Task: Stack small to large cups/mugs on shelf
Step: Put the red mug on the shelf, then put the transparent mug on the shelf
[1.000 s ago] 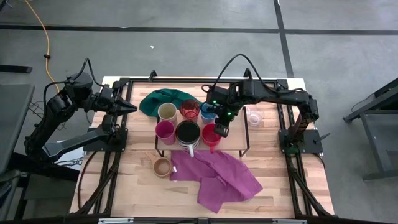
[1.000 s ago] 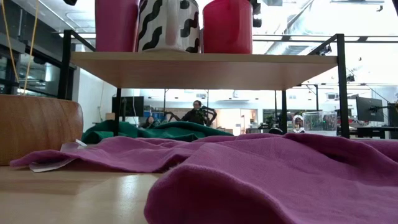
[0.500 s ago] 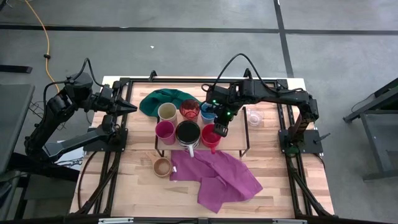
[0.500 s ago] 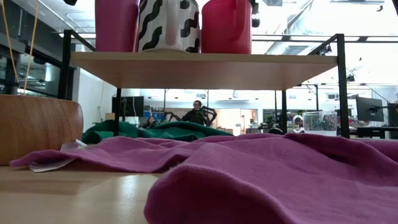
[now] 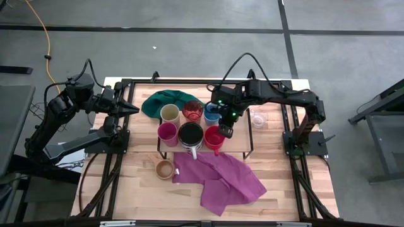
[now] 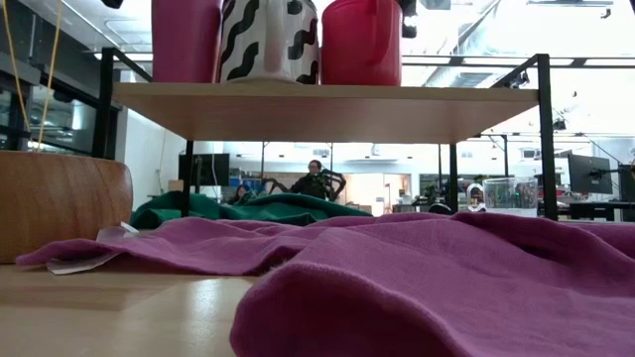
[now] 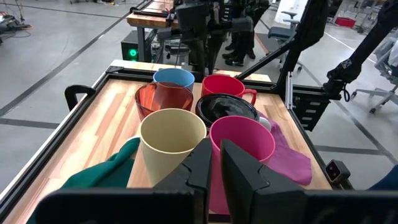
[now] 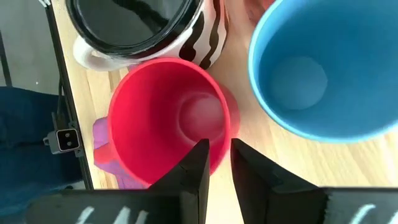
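While the left fingers (image 7: 211,177) stay shut, right fingers (image 8: 214,163) still pinch the red mug's (image 8: 168,118) rim.

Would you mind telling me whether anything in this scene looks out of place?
Two cups sit off the shelf: the tan wooden cup on the tabletop beside the crumpled purple cloth, and the clear glass cup beyond the shelf's right end.

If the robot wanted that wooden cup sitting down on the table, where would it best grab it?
Probably by the rim, from straight above. The wooden cup stands upright, mouth open to the top, with a handle showing. One finger inside and one outside the wall would pinch it. Come down on the side away from the purple cloth, which lies close beside it.
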Robot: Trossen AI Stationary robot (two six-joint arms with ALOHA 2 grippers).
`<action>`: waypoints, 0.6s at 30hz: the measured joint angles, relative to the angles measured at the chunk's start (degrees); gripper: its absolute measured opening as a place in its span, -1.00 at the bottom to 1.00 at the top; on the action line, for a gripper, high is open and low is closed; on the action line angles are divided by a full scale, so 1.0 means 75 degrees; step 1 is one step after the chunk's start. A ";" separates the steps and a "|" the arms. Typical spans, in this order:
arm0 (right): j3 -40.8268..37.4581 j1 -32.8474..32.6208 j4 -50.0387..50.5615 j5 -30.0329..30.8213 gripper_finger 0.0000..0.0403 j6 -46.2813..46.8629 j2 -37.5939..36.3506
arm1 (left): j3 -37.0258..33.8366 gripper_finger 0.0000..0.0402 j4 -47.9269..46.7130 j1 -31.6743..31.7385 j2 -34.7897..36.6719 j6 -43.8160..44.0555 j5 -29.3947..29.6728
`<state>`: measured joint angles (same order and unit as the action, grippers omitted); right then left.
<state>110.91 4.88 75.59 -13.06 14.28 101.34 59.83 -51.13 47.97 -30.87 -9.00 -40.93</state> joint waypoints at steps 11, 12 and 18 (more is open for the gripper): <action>0.0000 0.0309 -0.1673 0.0980 -0.72 -0.0282 -0.1848 | 0.0001 -0.88 0.0706 0.0002 0.0003 -0.0027 0.0003; 0.0000 0.0325 -0.2059 0.1112 -0.72 -0.0357 -0.2121 | 0.0001 -0.88 0.0909 0.0002 0.0000 0.0032 0.0003; 0.0003 0.0348 -0.4389 0.1586 -0.72 -0.0942 -0.3642 | 0.0000 -0.88 0.2741 -0.0001 0.0000 0.0638 0.0001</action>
<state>110.93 7.49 42.67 -1.16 7.22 74.02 59.83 -30.57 47.97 -30.87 -4.21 -40.92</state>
